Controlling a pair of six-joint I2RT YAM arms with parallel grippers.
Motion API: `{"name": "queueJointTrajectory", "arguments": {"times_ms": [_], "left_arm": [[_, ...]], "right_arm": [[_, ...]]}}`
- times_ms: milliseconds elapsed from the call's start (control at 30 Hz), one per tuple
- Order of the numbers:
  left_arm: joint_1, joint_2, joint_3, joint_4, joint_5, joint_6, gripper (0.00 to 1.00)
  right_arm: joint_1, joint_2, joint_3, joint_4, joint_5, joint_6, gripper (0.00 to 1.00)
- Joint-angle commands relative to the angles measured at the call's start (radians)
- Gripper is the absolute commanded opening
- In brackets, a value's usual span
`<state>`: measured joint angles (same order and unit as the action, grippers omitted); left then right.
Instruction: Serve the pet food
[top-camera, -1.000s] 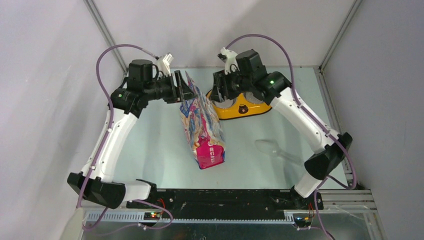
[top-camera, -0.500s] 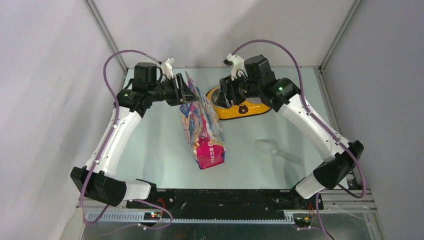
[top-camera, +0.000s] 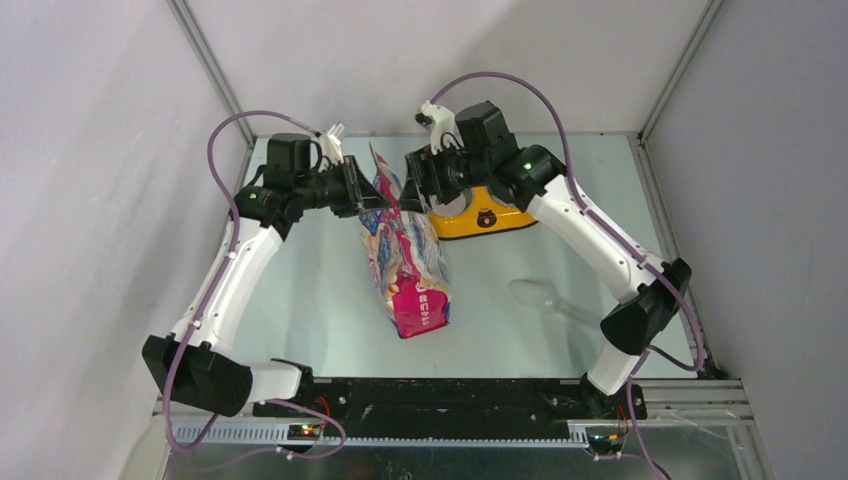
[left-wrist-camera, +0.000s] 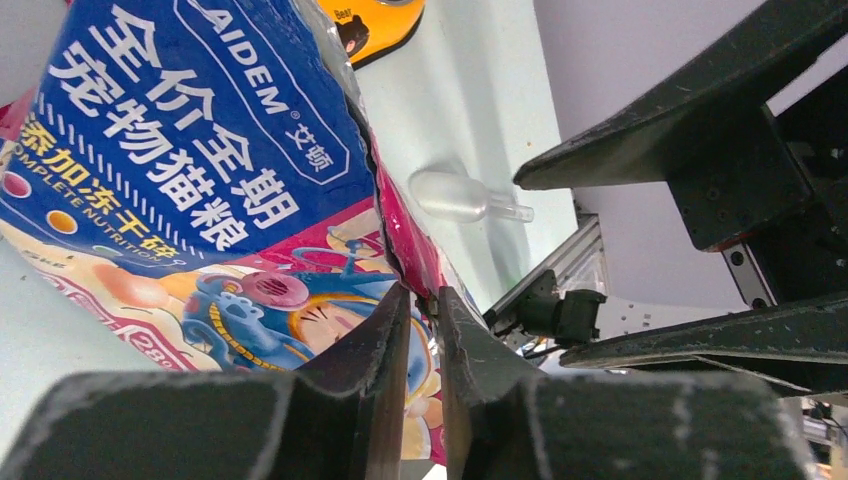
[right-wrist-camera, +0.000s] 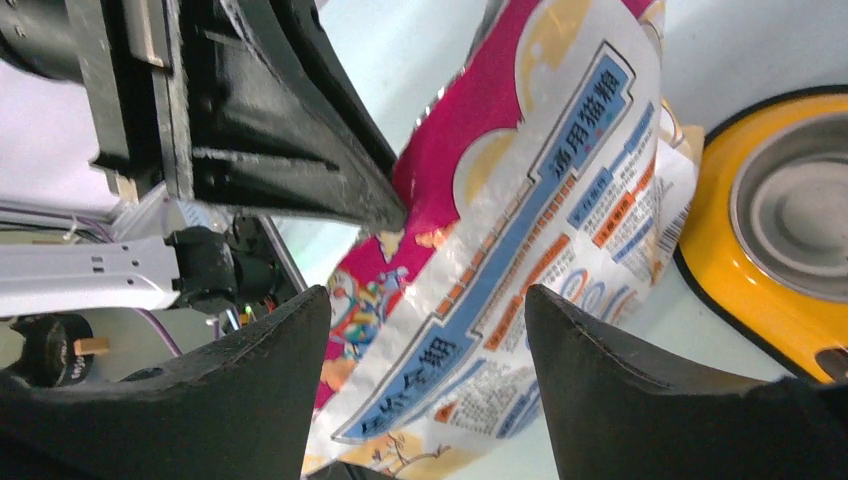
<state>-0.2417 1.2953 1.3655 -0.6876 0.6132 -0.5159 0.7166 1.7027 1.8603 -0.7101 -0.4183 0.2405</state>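
You cannot see the pet food itself. The little brown bits are hidden inside the pet food bag. The bag is near the middle of the tabletop. Its pink bottom end is toward you, and its top end is up between the two hands.

Your left hand is squeezed narrow on the bag. In its own camera the two black fingers almost meet, and the pink side edge of the bag runs down between them. The fingers cover the spot where they pinch, so you cannot tell how much of the bag is caught.

Your right hand is wide. Its two fingers stand far apart, and the printed side of the bag shows between them. You cannot tell if either finger touches the bag. From above, this hand is at the top of the bag, just across from the left hand. The two hands cover the bag's mouth, so you cannot tell if it is open.

The yellow bowl sits past the bag, a little to the right. The right arm covers most of it from above. The right wrist camera shows one steel cup, cut off at the picture's edge.

The clear scoop lies on the tabletop to the right of the bag, apart from it. It is pale and hard to make out.
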Motion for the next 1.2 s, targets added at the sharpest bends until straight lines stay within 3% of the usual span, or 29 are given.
{"name": "queueJointTrajectory", "arguments": {"times_ms": [0,167,333,633,800,1167], "left_arm": [[0.017,-0.042,-0.031,0.072,0.071,-0.023,0.2],[0.035,-0.056,-0.063,0.172,0.162,-0.082,0.3],[0.095,-0.049,-0.065,0.15,0.102,-0.093,0.25],[0.123,-0.042,-0.112,0.274,0.209,-0.186,0.15],[0.124,-0.043,-0.114,0.304,0.226,-0.206,0.28],[0.124,-0.016,-0.086,0.238,0.157,-0.146,0.23]], "right_arm": [[0.016,0.056,0.095,0.044,-0.02,0.047,0.74],[0.019,0.104,0.147,0.043,-0.014,0.07,0.72],[0.02,0.112,0.144,0.044,-0.016,0.069,0.7],[0.019,0.077,0.112,0.039,-0.069,0.009,0.69],[0.022,0.078,0.094,0.033,-0.039,0.003,0.67],[0.041,0.094,0.118,0.025,0.103,0.028,0.63]]}}
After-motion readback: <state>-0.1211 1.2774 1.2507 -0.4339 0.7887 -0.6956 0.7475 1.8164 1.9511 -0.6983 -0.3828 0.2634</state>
